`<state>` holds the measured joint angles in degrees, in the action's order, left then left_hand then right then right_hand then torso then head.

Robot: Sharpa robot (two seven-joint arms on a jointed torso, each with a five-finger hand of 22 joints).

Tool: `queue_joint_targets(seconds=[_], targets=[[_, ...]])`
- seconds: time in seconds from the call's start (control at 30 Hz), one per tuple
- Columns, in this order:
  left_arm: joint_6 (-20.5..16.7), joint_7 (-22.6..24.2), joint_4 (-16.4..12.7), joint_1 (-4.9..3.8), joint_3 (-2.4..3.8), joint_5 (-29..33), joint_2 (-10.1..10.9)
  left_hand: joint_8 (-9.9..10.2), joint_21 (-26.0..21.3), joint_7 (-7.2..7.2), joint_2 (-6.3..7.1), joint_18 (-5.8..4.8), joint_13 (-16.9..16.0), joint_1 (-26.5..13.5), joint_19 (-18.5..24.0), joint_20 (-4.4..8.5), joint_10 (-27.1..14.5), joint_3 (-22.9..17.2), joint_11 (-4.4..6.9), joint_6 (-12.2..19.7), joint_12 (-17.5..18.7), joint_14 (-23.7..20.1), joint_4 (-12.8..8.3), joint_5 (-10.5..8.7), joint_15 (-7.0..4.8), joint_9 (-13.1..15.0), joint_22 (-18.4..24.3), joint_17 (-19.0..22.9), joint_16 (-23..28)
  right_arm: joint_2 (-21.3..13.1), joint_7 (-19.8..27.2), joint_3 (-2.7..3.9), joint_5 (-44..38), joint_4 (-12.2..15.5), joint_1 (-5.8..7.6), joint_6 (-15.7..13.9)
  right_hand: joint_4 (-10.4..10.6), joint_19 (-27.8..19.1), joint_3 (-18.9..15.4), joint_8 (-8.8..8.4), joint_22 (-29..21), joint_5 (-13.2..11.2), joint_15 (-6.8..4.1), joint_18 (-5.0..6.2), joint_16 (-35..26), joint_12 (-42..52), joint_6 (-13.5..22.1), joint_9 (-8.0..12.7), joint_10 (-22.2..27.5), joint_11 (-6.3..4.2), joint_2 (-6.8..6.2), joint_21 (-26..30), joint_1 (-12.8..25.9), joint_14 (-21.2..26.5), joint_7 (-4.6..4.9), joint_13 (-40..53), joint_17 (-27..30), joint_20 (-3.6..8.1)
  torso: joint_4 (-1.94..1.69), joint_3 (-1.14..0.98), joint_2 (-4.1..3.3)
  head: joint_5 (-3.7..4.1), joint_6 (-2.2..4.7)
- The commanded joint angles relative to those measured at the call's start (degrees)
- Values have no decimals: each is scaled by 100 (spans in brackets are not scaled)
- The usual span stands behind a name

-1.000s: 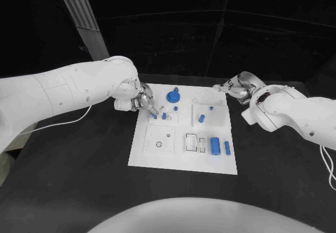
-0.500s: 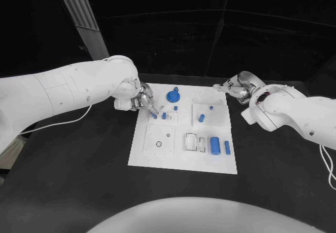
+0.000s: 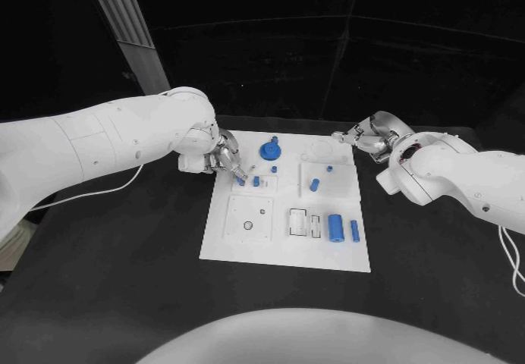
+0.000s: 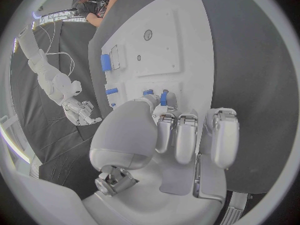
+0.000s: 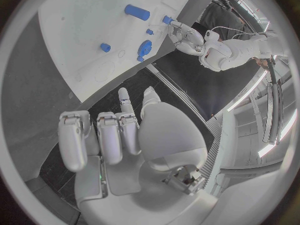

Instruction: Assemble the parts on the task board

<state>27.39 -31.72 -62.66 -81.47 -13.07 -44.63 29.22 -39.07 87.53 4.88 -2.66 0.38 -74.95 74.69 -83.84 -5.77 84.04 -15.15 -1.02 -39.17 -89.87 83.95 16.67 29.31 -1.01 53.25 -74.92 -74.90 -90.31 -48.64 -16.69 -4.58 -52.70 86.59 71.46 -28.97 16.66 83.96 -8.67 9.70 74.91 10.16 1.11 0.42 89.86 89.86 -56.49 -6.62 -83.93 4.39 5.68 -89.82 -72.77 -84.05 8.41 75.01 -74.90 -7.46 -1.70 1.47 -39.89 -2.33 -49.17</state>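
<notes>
The white task board lies in the middle of the black table. My left hand is at the board's left edge and pinches a small blue peg between thumb and a fingertip, low over the board; the pinched small blue peg is also in the left wrist view. Another short blue peg stands just beside it. A round blue knob sits at the far end. My right hand hovers off the board's far right corner, fingers loosely bent, holding nothing.
A slanted blue pin and a tiny blue stud lie on the board's right half. Two blue cylinders lie near the right edge beside white slots. A white square plate with a hole lies nearer me.
</notes>
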Motion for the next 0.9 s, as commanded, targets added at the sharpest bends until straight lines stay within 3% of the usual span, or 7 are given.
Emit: queue_joint_targets(seconds=[0.03,0.3,0.5,0.8,0.9], targets=[[117,-52,-3,62,-34,-72,-14,44,-29,-3,5,76,-1505,-56,-221,7,596,-13,-44,56,-13,605,15,-52,6,-16,-1357,-1510,31,-5,13,3,1,13,9,21,-1,604,-19,36,1509,17,-25,-42,14,14,33,-5,-607,-14,18,-18,-13,-595,1,1499,-1510,30,1,1,0,-1,0],[153,-85,-9,68,-34,-72,-28,76,-47,4,-16,82,-1505,-240,-198,-14,596,56,-54,45,-13,605,13,-496,22,-65,-1349,-1510,31,0,14,3,1,11,9,24,1,604,-28,39,1509,15,-25,-42,14,14,33,-6,-607,-14,21,-18,-13,-595,0,1499,-1510,30,1,1,-1,-6,6],[177,-115,-18,71,-34,-72,-30,94,-64,3,-1,89,-1505,-252,-175,-18,596,84,-54,54,-13,605,4,-667,25,-84,-1340,-1510,31,-1,14,3,1,11,9,30,2,604,-34,41,1509,13,-25,-42,14,14,33,-7,-607,-14,24,-18,-13,-595,0,1499,-1510,30,-2,1,-3,-2,2],[162,-113,-19,77,-34,-72,-32,97,-72,-9,7,92,-1505,-176,-165,-20,596,74,-47,62,-13,605,-21,-746,23,-93,-1337,-1510,31,0,13,3,2,12,9,34,2,604,-34,41,1509,13,-25,-42,14,14,33,-7,-607,-14,24,-18,-13,-595,0,1499,-1510,30,1,1,-2,-1,1],[151,-100,-16,79,-34,-72,-35,90,-71,-31,20,91,-1505,91,-166,-17,596,-42,-25,90,-13,605,-143,-638,9,-91,-1338,-1510,31,-1,12,3,2,12,9,33,2,604,-34,41,1509,13,-25,-42,14,14,33,-7,-607,-14,24,-18,-13,-595,0,1499,-1510,30,-1,1,-3,1,1]])
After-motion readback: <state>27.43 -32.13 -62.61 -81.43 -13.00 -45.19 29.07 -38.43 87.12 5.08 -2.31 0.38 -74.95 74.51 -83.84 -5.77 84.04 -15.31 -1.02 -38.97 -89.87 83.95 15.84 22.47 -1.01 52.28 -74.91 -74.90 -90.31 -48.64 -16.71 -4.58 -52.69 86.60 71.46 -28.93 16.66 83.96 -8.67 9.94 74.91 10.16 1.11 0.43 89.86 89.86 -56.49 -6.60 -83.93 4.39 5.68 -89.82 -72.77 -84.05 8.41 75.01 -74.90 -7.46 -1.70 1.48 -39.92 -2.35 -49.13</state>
